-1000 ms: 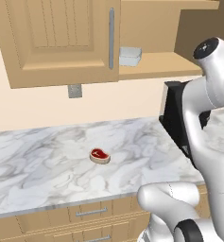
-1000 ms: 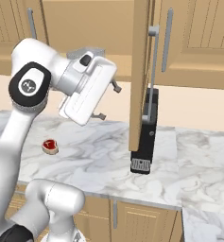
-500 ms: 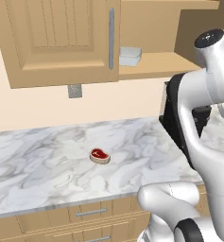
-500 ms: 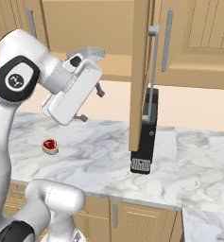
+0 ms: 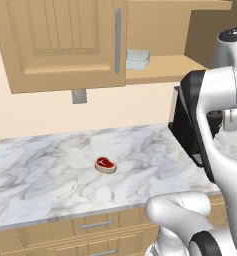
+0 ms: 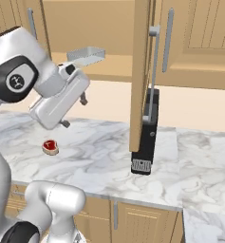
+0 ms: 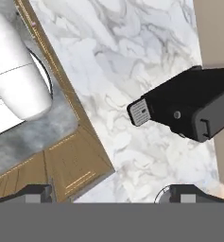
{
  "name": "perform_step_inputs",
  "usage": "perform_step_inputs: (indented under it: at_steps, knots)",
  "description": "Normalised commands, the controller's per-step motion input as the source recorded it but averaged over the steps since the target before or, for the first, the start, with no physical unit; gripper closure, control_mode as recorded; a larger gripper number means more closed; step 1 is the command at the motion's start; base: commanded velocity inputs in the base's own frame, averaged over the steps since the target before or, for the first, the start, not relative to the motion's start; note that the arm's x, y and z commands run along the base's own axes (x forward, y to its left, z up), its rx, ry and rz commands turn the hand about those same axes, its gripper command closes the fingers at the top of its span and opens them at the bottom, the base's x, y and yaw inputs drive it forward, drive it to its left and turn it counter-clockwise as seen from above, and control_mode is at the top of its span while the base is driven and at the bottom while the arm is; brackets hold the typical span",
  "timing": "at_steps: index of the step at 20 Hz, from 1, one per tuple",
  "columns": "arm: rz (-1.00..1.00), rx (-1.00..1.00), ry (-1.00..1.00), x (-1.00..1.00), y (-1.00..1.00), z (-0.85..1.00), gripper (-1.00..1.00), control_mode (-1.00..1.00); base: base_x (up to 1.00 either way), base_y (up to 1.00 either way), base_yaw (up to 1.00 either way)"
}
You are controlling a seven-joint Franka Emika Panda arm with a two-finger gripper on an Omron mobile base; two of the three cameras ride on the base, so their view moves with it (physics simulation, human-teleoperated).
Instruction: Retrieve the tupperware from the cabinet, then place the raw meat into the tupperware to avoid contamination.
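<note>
White and grey marble makes the counter top (image 5: 50,175), and the raw meat (image 5: 105,164) lies flat on it near the middle, with nothing touching it. It sits out in the open, so I think it waits there until its box comes down.

Above the counter, the gripper (image 6: 74,112) hangs in the air with its two fingers spread wide and nothing between them. It points down at the counter and the black coffee machine (image 7: 191,107), not at the shelf yet.

Farther back and higher up, the cabinet (image 5: 70,45) has a door swung open. The tupperware (image 5: 138,59) rests on the wooden shelf inside, by the door edge, well apart from the gripper. It is not fetched yet.

No words or labels can be read anywhere.
</note>
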Motion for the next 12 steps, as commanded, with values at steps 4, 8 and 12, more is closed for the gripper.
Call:
perform_step_inputs:
  at_steps: [4,8,12]
  knots:
    - [0.18,0.22,-0.02,0.00,0.47,-0.25,-1.00,-1.00,0.00,0.00,0.00]
    - [0.17,0.21,-0.07,0.02,0.46,-0.17,-1.00,-1.00,0.00,0.00,0.00]
    - [0.16,0.22,-0.08,0.10,0.42,-0.09,-1.00,-1.00,0.00,0.00,0.00]
